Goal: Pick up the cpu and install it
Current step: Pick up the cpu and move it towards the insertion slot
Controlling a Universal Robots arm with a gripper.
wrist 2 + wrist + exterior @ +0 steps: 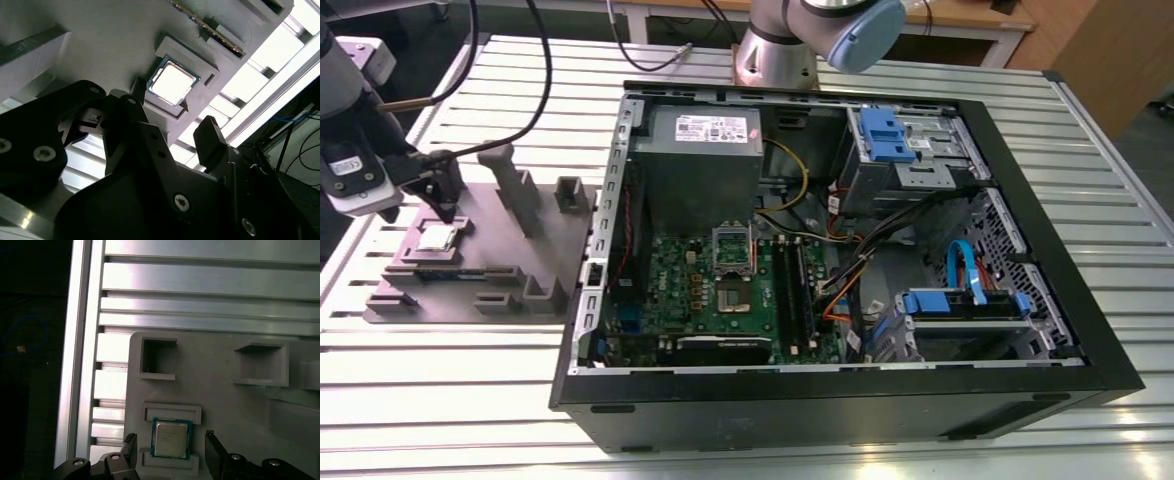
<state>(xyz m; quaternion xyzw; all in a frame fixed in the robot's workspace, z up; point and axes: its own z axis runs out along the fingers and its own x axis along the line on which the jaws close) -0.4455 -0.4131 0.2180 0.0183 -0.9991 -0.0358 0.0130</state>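
Tool point(440, 208) part open, gripping nothing, poised just above cpu point(438, 237), cpu seated in grey block point(520, 272) recess, left of exterior view, fingers point(214, 460) point(210, 142) flanking it in both wrist views.

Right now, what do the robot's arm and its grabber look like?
The arm is a smooth silvery-grey tube with a round light-blue cap on its joint. Black cables run toward its wrist. The gripper is black and chunky, with two blocky fingers and shiny silver screws.
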